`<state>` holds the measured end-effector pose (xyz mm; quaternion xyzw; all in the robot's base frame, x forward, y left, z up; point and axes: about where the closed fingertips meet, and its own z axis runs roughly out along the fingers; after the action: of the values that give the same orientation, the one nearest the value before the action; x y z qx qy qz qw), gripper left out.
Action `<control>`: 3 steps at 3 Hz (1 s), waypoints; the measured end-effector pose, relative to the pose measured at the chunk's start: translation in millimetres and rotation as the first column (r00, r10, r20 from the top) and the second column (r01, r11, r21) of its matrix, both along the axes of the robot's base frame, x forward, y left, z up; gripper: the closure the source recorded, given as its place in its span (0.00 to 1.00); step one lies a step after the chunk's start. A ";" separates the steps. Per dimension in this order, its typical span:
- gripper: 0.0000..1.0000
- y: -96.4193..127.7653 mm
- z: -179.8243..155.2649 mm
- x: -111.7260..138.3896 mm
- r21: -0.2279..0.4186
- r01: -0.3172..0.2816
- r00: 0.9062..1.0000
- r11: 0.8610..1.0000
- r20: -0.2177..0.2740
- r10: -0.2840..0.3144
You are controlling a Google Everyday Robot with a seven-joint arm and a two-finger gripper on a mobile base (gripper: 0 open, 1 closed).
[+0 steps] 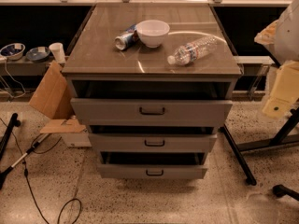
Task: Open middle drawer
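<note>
A grey cabinet stands in the centre of the camera view with three stacked drawers. The middle drawer point(153, 143) has a low front and a small dark bar handle point(154, 143). It sticks out a little, with a dark gap above it. The taller top drawer point(152, 111) and the lowest drawer point(153, 172) also stand slightly pulled out. My arm shows as white and pale-yellow parts at the right edge. The gripper point(276, 104) hangs there, well to the right of the drawers, touching nothing.
On the cabinet top point(103, 55) are a white bowl point(153, 32), a can point(126, 38) on its side and a lying water bottle point(192, 50). Cardboard point(50, 94) leans at the left, cables point(28, 181) cross the floor, and black stand legs point(238, 155) lie at the right.
</note>
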<state>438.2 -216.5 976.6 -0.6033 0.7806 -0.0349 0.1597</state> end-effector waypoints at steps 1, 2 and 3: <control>0.00 0.3 0.7 0.1 0.001 0.000 1.000 1.000 0.005 0.000; 0.00 -0.3 -17.8 0.8 0.047 -0.012 1.000 0.999 0.014 0.011; 0.00 -2.5 -66.7 -1.2 0.153 -0.030 0.999 0.988 0.017 0.027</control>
<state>437.0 -219.0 909.9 -0.6000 0.7711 0.0230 0.2121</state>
